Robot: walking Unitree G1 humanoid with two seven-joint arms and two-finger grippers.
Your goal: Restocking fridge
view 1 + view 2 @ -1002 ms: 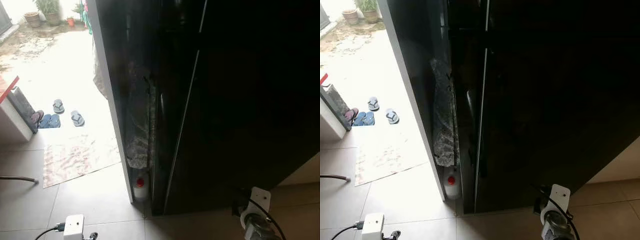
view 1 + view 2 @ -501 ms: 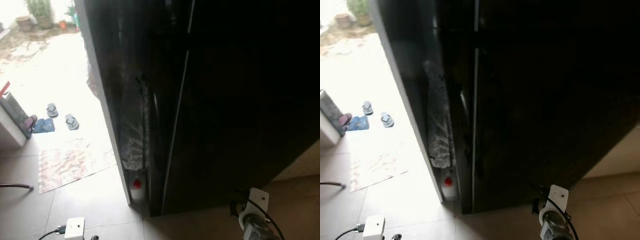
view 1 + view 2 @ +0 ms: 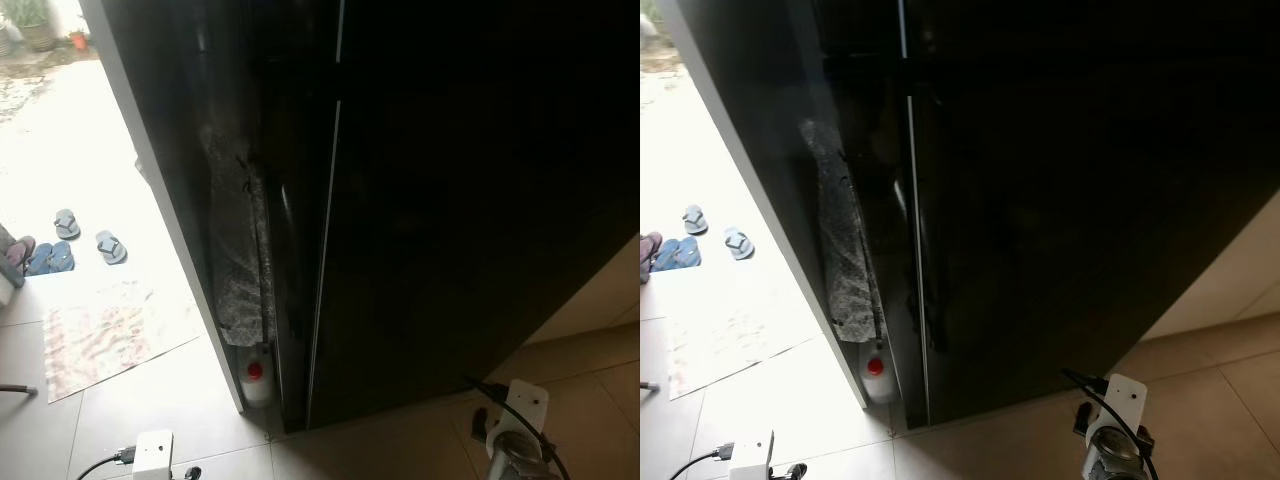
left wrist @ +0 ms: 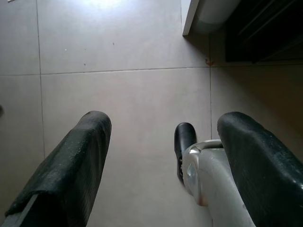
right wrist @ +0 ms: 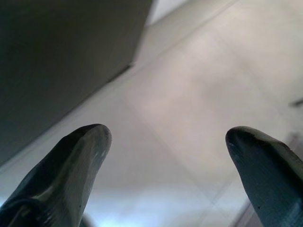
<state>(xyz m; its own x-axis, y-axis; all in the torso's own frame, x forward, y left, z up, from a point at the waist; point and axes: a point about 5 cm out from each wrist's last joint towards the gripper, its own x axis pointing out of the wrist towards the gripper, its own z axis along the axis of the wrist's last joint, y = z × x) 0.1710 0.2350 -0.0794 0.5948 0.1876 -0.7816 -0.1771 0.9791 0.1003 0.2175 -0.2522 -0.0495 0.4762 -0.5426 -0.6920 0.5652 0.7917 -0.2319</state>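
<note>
Fridge shut, blocks front; bottle in side gap.

Right end effector fingers spread, empty, above tiled floor.

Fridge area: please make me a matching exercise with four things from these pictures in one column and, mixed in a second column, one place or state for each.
Column one:
1. fridge
2. white bottle
3. sandals
4. left gripper

Column two:
A. open, hanging above the tiled floor
B. on the sunlit ground outside the doorway
C. black, with its doors shut
D. red cap, on the floor in the gap beside the fridge

Right pairs: 1-C, 2-D, 3-B, 4-A
</note>
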